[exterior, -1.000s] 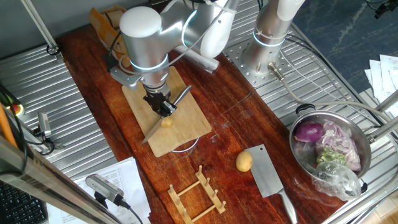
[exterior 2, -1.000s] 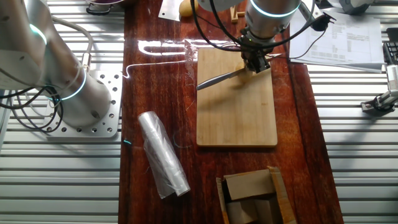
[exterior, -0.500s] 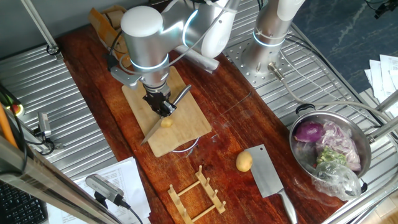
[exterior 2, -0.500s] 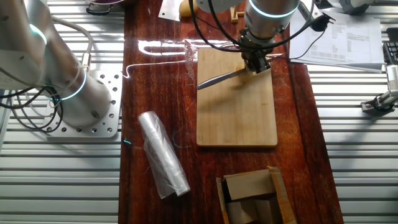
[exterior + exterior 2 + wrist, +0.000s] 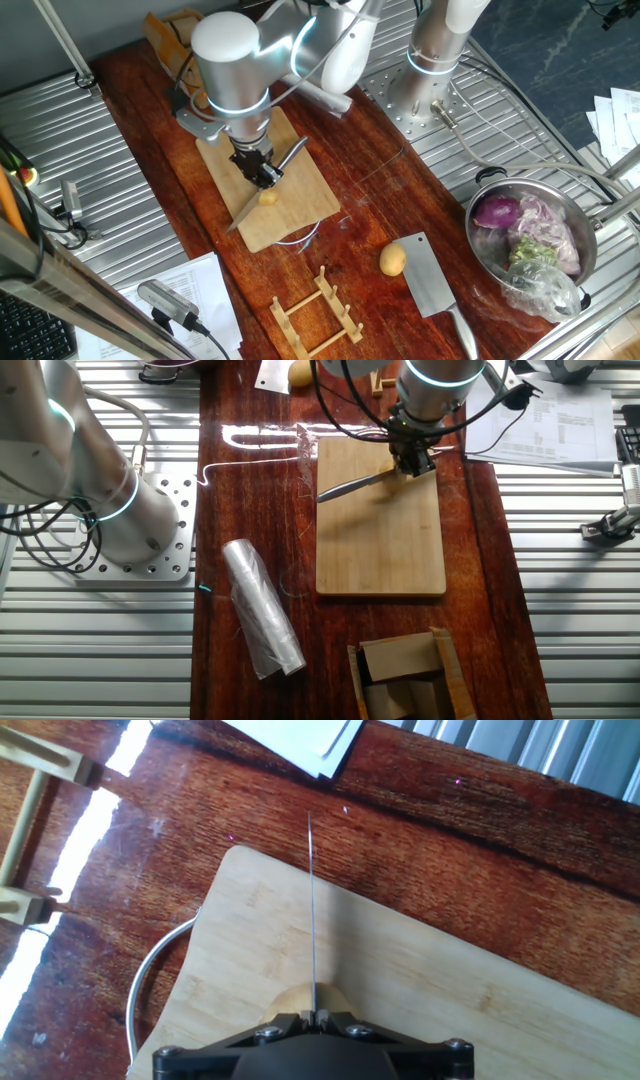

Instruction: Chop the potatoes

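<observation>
My gripper [image 5: 262, 176] is shut on a knife [image 5: 250, 202] and holds it over the bamboo cutting board [image 5: 300, 175]. A small yellow potato [image 5: 268, 197] lies on the board right under the blade. In the hand view the blade [image 5: 312, 910] shows edge-on, running away from my gripper [image 5: 315, 1015], with the top of the potato [image 5: 296, 999] just below it. In the other fixed view my gripper [image 5: 411, 460] is at the board's far right corner and the knife's handle points left. A second whole potato [image 5: 392, 260] lies on the table beside a cleaver [image 5: 432, 280].
A steel bowl [image 5: 590, 240] with a purple onion and scraps stands at the right. A wooden rack [image 5: 317, 312] is near the front. A plastic roll [image 5: 262, 610] and a cardboard box [image 5: 405, 678] lie beyond the board. Papers [image 5: 295, 738] lie past the board's corner.
</observation>
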